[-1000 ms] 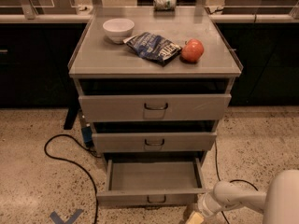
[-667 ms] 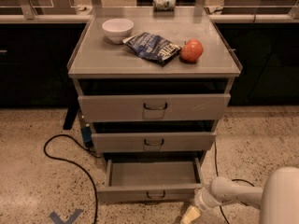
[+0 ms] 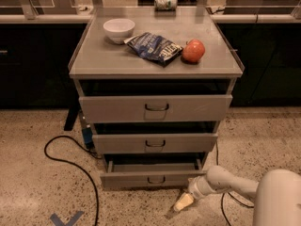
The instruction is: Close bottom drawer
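Observation:
The bottom drawer [image 3: 127,179] is the lowest and shallowest of three grey drawers in the cabinet, with a small dark loop handle [image 3: 155,179] at its centre. It stands out a little from the cabinet, with a dark gap showing above its front. My gripper [image 3: 183,202], with a yellowish tip, is low over the floor just in front of and below the drawer's right end. The white arm [image 3: 235,185] reaches in from the lower right.
The middle drawer [image 3: 188,143] and top drawer [image 3: 188,108] also stand slightly out. On the cabinet top are a white bowl [image 3: 118,29], a chip bag [image 3: 155,47], an apple [image 3: 194,51] and a can [image 3: 165,3]. A black cable [image 3: 70,161] and blue tape [image 3: 66,219] lie on the floor at left.
The bottom drawer has slid well back into the cabinet; far less of its inside shows. My gripper has moved left and forward along with the drawer front.

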Available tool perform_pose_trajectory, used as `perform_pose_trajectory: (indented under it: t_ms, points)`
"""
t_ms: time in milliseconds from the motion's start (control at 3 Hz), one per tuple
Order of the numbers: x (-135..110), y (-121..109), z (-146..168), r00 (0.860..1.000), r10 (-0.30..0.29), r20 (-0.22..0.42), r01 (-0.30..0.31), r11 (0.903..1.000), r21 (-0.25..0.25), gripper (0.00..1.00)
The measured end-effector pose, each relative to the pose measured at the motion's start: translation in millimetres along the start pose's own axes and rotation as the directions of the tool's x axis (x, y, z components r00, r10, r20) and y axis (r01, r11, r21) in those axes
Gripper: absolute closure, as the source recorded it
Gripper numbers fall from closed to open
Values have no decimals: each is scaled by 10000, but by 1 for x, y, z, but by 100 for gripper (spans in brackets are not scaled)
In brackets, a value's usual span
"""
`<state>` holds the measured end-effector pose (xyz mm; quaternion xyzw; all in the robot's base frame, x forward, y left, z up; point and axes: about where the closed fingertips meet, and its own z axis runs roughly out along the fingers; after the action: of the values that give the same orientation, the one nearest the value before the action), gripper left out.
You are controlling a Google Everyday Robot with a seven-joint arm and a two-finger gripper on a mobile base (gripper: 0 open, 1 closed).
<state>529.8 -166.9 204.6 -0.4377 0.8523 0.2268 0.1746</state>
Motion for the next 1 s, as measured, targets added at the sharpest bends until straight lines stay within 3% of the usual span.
perform_pose_trajectory:
  t_ms: [333,667,1000]
  points:
    - [0,0,0,10000,1,0,-1,10000,0,0]
    - [-2,-21,13,9996,273,14,-273,9996,0,0]
    - [0,-44,54,9953,955,-134,-960,9948,-351,0]
